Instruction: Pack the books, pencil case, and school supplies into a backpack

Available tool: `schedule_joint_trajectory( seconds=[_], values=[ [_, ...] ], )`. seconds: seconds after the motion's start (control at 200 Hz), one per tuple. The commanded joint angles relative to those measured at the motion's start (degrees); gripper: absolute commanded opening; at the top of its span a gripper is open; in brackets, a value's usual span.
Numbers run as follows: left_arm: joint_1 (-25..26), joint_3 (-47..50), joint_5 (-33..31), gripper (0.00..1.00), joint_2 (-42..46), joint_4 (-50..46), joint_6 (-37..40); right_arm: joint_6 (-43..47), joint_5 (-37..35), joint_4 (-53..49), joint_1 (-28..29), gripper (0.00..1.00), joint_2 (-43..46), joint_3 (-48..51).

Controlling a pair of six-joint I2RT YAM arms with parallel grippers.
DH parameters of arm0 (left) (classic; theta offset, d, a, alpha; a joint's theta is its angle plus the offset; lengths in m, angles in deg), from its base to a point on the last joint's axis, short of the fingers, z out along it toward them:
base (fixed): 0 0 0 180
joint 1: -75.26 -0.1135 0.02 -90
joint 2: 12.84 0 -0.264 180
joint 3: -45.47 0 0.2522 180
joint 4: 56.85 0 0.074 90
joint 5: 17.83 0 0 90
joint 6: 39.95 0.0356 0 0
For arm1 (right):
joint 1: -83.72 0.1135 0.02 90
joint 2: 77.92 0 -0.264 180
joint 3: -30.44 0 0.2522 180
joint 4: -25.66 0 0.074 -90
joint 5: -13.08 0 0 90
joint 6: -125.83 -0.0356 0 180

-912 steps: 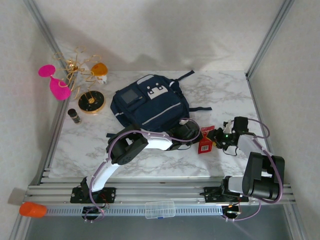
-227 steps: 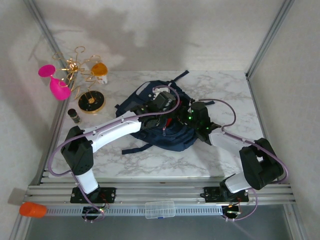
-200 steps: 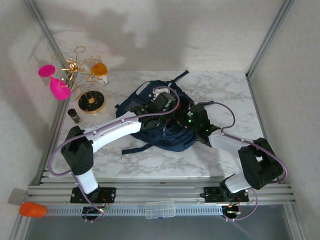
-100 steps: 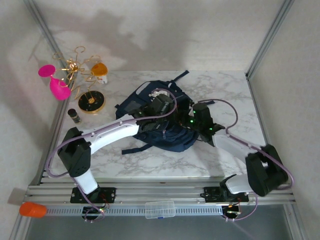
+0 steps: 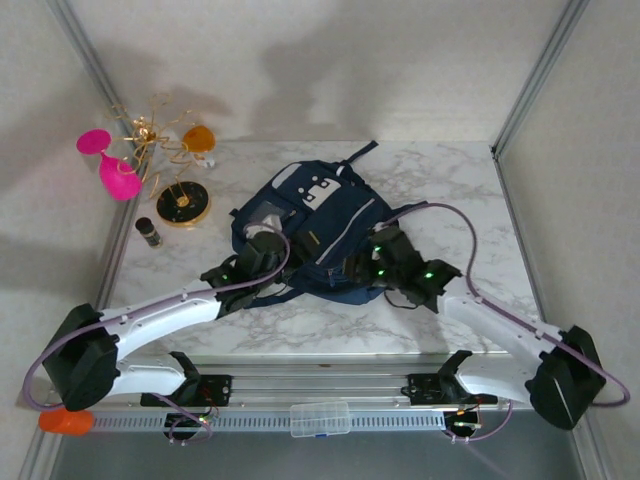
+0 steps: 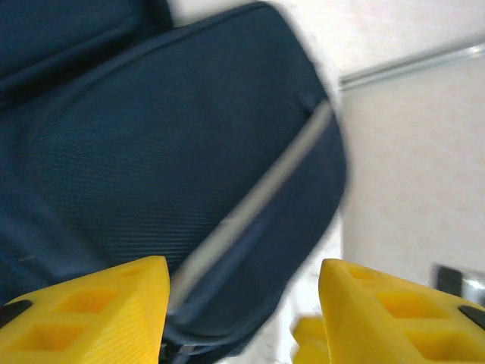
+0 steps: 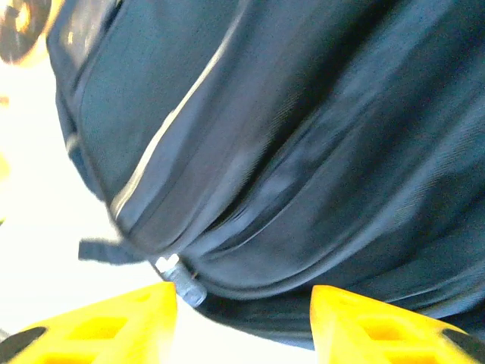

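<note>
Left gripper, right gripper half-open, seemingly empty

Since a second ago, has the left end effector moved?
Yes. The left end effector pulled back toward the near edge and left, from the middle of the backpack to its near-left corner, judged against the gold stand.

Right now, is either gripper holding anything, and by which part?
Nothing is held. The left gripper and the right gripper both stand open close to the backpack, fingers apart, with no fabric, strap or zipper pinched between them.
</note>
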Motion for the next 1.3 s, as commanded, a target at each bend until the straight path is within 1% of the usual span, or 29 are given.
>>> schedule_joint_trajectory(
  seconds=[0.0, 0.125, 0.18, 0.205, 0.275, 0.33, 0.431, 0.461, 0.516, 0.581, 0.666, 0.726, 0.811, 0.896, 0.986, 1.051, 1.201, 1.297],
  values=[
    [-0.50, 4.75, -1.85, 0.53, -0.53, 9.06, -12.02, 1.49, -6.73, -3.68, 5.79, 0.49, -4.55, -3.50],
    [-0.81, 2.57, -2.11, 0.52, -5.46, 8.60, -14.60, 2.69, -7.94, -1.53, 8.80, 0.49, -9.78, -5.48],
    [-0.81, 2.15, -2.34, 0.47, -7.44, 9.03, -15.76, 3.09, -10.01, -1.77, 9.26, 0.50, -11.76, -6.54],
    [-0.81, 2.14, -2.33, 0.46, -8.19, 11.17, -15.96, 3.22, -10.64, -1.84, 9.33, 0.49, -12.54, -6.94],
    [-0.84, 1.64, -3.03, 0.41, -10.10, 11.45, -17.15, 4.03, -10.57, -0.27, 9.33, 0.47, -13.88, -6.88],
    [-0.89, 0.85, -4.00, 0.38, -11.00, 11.05, -16.69, 4.40, -10.59, 1.87, 9.32, 0.47, -14.90, -6.38],
    [-0.97, -0.07, -5.38, 0.26, -11.99, 10.51, -16.39, 5.38, -12.98, 1.37, 9.36, 0.43, -18.49, -8.84],
    [-0.98, -0.49, -5.70, 0.23, -12.18, 9.88, -16.20, 5.83, -12.87, 1.81, 9.34, 0.42, -19.38, -9.33],
    [-0.98, -1.07, -6.14, 0.15, -12.42, 9.64, -15.86, 6.13, -12.72, 2.93, 9.30, 0.41, -20.72, -9.89],
    [-1.07, -1.61, -6.73, 0.12, -12.33, 7.38, -15.58, 6.42, -13.15, 3.17, 9.37, 0.38, -22.45, -11.13],
    [-1.03, -1.67, -7.53, 0.09, -11.87, 7.19, -14.74, 6.19, -14.01, 2.51, 9.31, 0.34, -24.55, -12.17],
    [-1.16, -1.87, -7.65, 0.05, -11.85, 6.65, -14.49, 5.56, -15.14, 1.10, 9.33, 0.26, -25.57, -12.79],
    [-1.54, -2.33, -7.90, 0.00, -11.70, 4.95, -13.86, 5.13, -17.19, -0.63, 9.30, 0.21, -25.08, -12.58],
    [-1.86, -2.07, -9.10, 0.00, -10.62, 3.92, -12.78, 4.92, -18.84, -1.42, 9.24, 0.11, -22.14, -10.87],
    [-2.44, -2.27, -9.55, 0.00, -9.60, 2.51, -10.78, 5.09, -19.65, -2.17, 8.45, 0.05, -18.46, -8.94],
    [-3.08, -2.65, -9.45, 0.00, -8.95, 0.78, -9.36, 5.59, -19.41, -2.91, 6.75, 0.00, -16.16, -7.81],
    [-3.92, -2.94, -9.73, 0.00, -8.00, -1.54, -6.48, 10.12, -15.92, -1.92, 0.72, 0.00, -12.95, -5.88],
    [-4.28, -2.77, -9.67, 0.00, -7.34, -2.08, -5.54, 13.00, -15.85, -1.54, -2.86, 0.00, -12.74, -6.20]
  ],
)
